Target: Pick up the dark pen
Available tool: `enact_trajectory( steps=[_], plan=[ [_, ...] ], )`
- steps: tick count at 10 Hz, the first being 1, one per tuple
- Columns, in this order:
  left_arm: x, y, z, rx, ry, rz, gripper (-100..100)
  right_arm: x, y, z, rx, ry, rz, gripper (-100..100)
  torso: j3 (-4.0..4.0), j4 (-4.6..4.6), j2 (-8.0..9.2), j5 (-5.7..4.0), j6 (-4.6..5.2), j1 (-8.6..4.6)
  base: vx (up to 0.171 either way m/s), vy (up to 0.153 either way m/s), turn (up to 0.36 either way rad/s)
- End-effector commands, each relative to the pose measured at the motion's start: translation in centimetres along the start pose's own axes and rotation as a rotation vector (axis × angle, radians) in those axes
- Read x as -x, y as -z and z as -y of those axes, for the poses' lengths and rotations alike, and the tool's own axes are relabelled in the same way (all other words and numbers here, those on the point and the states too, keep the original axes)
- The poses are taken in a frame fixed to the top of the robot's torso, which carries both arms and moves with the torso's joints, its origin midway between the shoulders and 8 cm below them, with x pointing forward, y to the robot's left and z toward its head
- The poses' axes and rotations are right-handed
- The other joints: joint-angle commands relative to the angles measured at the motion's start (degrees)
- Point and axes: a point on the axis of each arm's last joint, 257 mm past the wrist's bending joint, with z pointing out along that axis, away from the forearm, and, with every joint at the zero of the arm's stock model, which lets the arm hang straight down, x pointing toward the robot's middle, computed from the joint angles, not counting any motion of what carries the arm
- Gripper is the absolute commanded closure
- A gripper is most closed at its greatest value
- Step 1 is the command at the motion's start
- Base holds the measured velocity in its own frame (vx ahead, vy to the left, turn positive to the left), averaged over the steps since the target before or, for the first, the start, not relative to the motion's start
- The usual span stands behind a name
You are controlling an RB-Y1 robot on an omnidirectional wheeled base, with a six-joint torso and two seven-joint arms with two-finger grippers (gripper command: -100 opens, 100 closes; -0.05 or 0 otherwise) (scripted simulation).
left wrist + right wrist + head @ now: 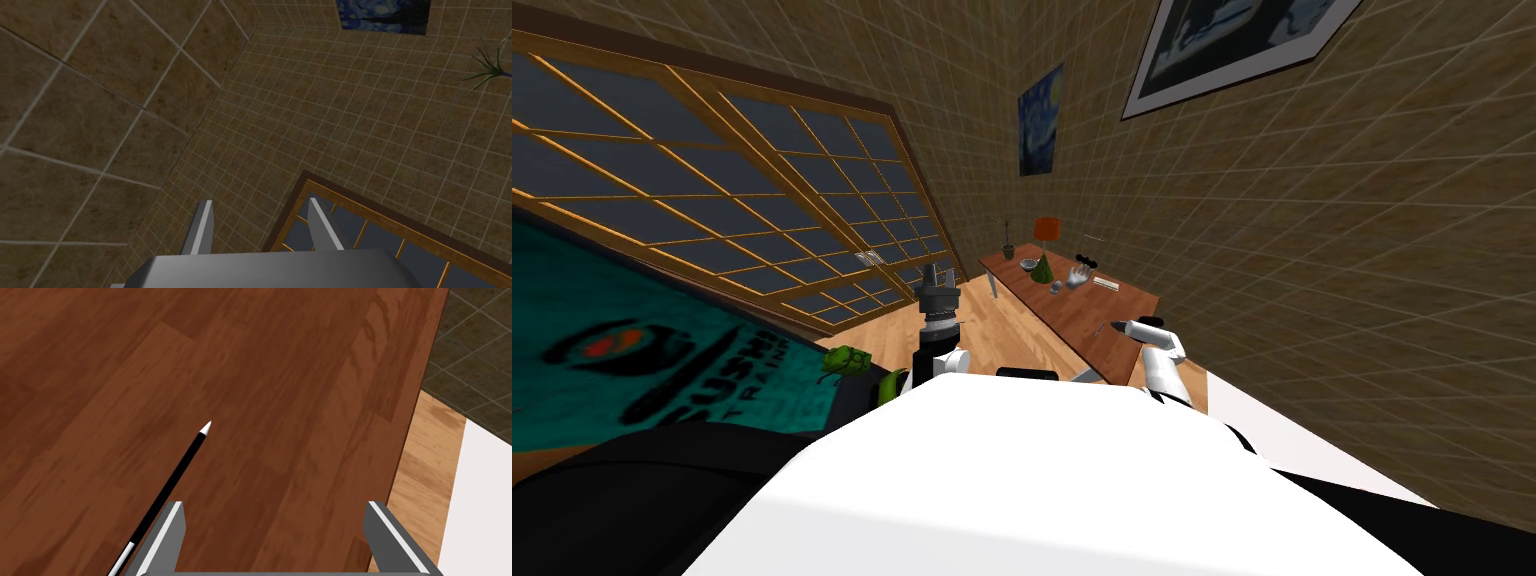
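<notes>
Dark pen (175, 480) lay flat on the brown wooden tabletop (300, 378), just outside one finger of the right end effector (277, 538), which stood wide and empty. Left end effector (260, 227) was raised, fingers parted, empty. At the far end, a pot (1007, 250) held a thin plant; the contents of the bowl (1029, 265) were unreadable.

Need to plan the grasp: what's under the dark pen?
Bare brown wooden tabletop; the pen lies flat on it. Its rear end, beside one finger of the open right gripper, runs out of sight.
</notes>
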Motion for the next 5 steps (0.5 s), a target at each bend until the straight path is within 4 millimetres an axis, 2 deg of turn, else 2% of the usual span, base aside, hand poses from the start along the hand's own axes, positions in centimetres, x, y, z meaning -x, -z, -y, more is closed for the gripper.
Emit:
enact_trajectory(
  steps=[1, 5],
  plan=[
    [0.0, 0.0, 0.0, 0.0, 0.0, 0.0, 0, 0.4, -0.3, -0.1, -0.004, -0.035, 0.02, -100, 0.0, 0.0, 0.0, 0.0, 0.0, 0.0, 0.001, -0.005, -0.024],
    [0.0, 0.0, 0.0, 0.0, 0.0, 0.0, 0, 3.4, -1.0, 0.3, -0.027, -0.199, 0.157, -100, 0.01, 0.01, 0.01, 0.0, -0.03, -0.02, -0.002, -0.011, 0.124]
  ],
)
